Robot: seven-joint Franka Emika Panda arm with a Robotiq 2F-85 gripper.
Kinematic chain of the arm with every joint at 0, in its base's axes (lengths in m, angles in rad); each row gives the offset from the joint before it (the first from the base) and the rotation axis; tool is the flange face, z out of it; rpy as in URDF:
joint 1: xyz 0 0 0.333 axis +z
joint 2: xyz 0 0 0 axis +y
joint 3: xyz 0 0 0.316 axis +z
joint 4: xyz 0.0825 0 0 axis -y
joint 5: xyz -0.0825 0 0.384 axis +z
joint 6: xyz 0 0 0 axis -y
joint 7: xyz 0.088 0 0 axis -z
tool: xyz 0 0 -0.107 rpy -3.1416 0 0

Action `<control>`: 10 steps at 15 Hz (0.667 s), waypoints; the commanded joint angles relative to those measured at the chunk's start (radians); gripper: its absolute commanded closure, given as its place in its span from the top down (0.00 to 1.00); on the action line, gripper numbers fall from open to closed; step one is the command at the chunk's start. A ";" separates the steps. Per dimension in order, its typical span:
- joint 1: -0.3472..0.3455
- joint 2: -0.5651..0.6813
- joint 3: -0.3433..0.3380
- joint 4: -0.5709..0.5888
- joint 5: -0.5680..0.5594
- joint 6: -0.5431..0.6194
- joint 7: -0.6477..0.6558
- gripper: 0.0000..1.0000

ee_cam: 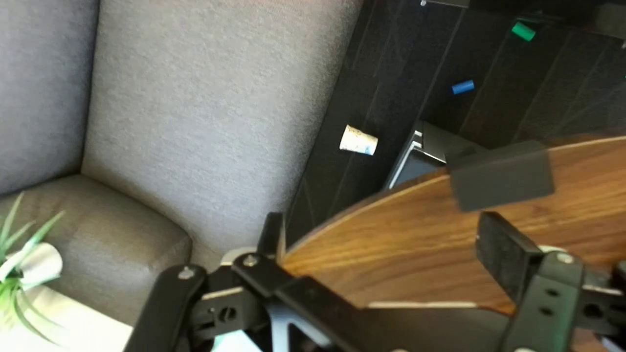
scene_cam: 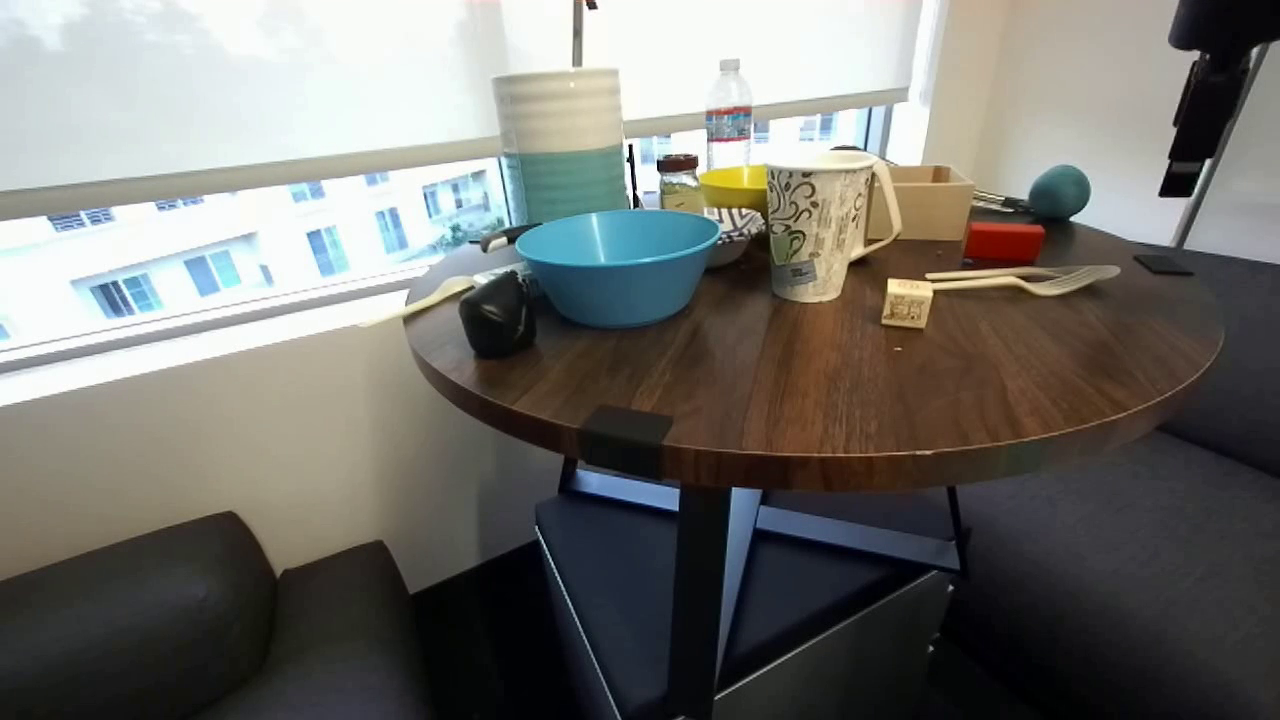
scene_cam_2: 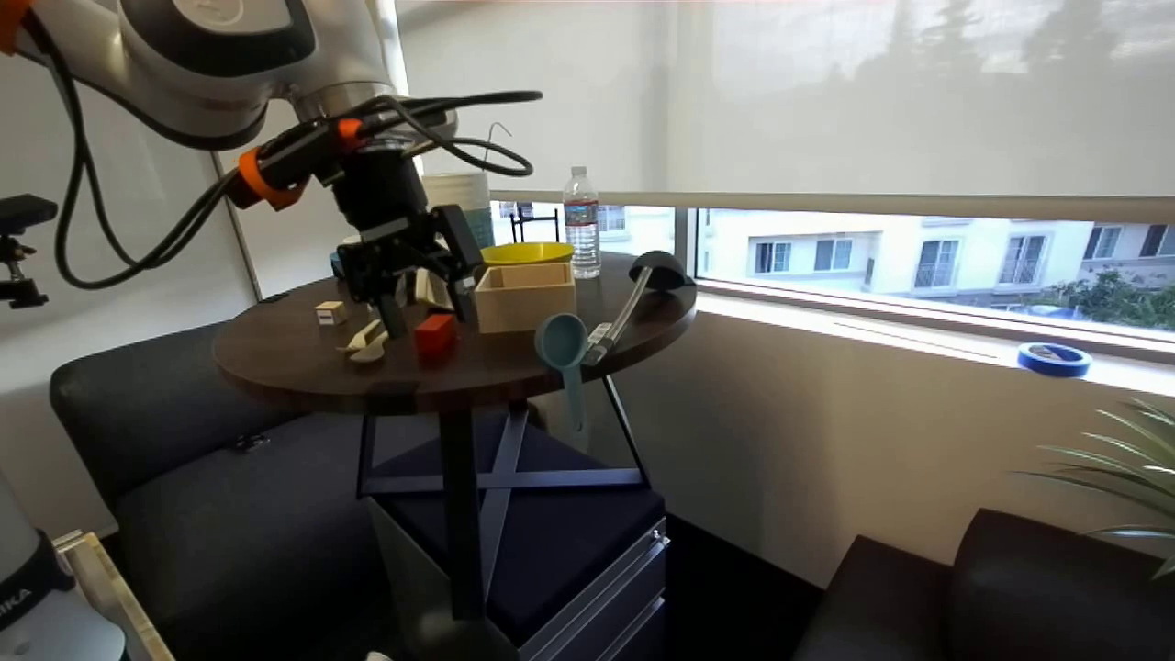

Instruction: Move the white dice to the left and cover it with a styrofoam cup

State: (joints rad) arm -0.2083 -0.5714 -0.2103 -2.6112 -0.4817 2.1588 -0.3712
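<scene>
Task judged at or near start. White dice [scene_cam: 906,303] sat uncovered on worktop [scene_cam: 780,390], near pale cutlery [scene_cam: 1050,286]; couldn't tell whether leftward move done. Foam cup [scene_cam: 813,235] stood upright, mouth up, apart from dice, so covering undone. Likely left: grip dice, shift left, then turn cup down over it. Hand [ee_cam: 384,234] hung well apart from both, spread wide, gripping nothing. Dice looked small, cream, cube-shaped, brown print on front, fainter marks on top. Cup looked white, tapered, dark swirls, green mug drawing, handle at side.
</scene>
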 commanded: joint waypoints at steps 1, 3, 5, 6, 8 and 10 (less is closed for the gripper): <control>0.108 -0.134 0.005 -0.074 0.095 -0.019 -0.110 1.00; 0.182 -0.158 -0.002 -0.091 0.165 -0.020 -0.156 1.00; 0.258 -0.172 -0.002 -0.097 0.241 -0.015 -0.196 1.00; 0.295 -0.175 -0.001 -0.108 0.274 0.012 -0.208 1.00; 0.370 -0.137 0.004 -0.087 0.356 -0.005 -0.231 1.00; 0.420 -0.091 0.016 -0.063 0.432 -0.033 -0.217 1.00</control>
State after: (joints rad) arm 0.1545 -0.7115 -0.2053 -2.6973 -0.1528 2.1508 -0.5670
